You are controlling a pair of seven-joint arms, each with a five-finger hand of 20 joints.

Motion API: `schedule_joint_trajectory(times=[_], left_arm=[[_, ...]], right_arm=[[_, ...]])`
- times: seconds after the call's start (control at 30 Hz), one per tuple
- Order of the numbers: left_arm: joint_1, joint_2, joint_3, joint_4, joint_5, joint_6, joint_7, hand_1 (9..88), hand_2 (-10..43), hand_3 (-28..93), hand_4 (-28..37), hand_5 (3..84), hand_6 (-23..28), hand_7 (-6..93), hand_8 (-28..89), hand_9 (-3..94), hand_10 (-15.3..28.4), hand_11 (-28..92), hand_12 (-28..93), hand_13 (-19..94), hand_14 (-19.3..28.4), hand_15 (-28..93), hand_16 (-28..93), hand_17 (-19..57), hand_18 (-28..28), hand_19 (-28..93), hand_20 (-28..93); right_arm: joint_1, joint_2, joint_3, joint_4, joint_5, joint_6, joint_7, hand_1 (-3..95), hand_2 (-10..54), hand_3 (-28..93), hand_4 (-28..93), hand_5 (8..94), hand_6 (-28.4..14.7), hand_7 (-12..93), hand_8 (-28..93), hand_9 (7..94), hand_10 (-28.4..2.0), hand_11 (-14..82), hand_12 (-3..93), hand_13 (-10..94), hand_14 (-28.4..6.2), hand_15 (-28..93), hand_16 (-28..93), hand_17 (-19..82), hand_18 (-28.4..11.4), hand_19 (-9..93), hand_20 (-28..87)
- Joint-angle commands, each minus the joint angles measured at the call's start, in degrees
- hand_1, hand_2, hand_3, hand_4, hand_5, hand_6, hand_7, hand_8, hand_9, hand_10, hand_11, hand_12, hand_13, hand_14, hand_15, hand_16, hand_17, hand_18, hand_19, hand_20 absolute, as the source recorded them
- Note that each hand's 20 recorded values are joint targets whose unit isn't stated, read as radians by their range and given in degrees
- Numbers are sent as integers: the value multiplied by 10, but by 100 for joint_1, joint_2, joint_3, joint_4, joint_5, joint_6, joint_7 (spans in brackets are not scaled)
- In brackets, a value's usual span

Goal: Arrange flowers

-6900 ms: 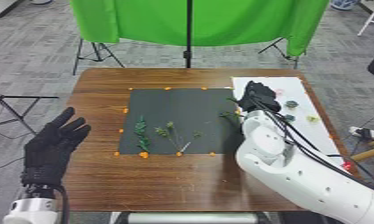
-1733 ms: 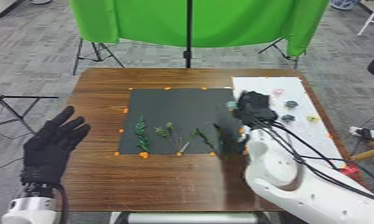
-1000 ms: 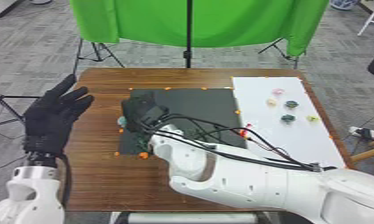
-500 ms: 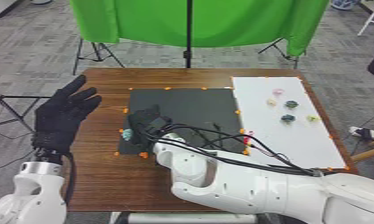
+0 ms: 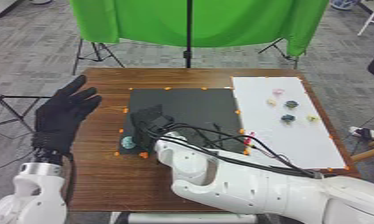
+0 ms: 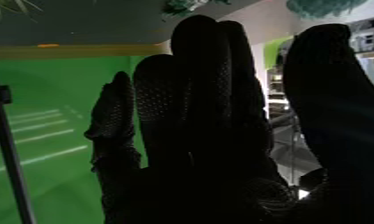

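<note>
At left, my left hand (image 5: 66,117), fingers extended, is by the table's (image 5: 99,190) edge. The round teal flower (image 5: 127,142), no long axis visible, is near the dark mat's (image 5: 201,102) near-left corner, just left and nearward of my closer right hand (image 5: 146,122), straight-fingered, apparently gripping nothing. Rightward, the mat's far half offers withdrawal room.

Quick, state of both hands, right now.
Left hand: open, fingers spread, holding nothing.
Right hand: open, fingers straight, thumb apart from them, nothing pinched between.
</note>
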Motion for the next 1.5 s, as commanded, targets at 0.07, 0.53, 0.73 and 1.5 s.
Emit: schedule_joint_trajectory(times=[0.07,0.53,0.73,1.5], left_arm=[[911,62,-230,-152,-272,297,373,228,83,785,-280,407,98,107,-90,384,212,242,112,264,284,512,-86,-86,267,555,136],[1268,72,-186,-153,-528,446,717,205,87,777,-283,403,95,104,-90,381,212,239,112,263,284,511,-85,-87,267,551,138],[1306,20,-164,-141,-490,403,666,202,89,775,-283,401,94,103,-90,381,211,238,111,263,284,512,-85,-87,267,550,139],[1307,40,-9,-143,-513,440,801,206,89,775,-283,401,95,106,-90,381,212,239,113,262,284,513,-85,-87,267,549,139]], right_arm=[[-273,639,1014,-896,554,171,116,372,-95,730,-283,717,10,160,-129,770,-107,431,185,635,-98,751,191,207,-252,791,485],[-2174,3088,3775,-2186,1231,707,767,339,-95,765,-283,619,3,147,-128,671,-142,305,149,564,-135,675,134,170,-256,737,441],[-3104,3750,4606,-2158,939,1092,1234,337,-95,768,-283,609,5,149,-128,656,-147,285,149,559,-134,670,126,168,-257,737,433],[-2899,3790,3723,-1051,147,690,1687,358,-95,798,-283,569,23,164,-136,631,-138,320,154,547,-121,712,124,157,-254,751,445]])
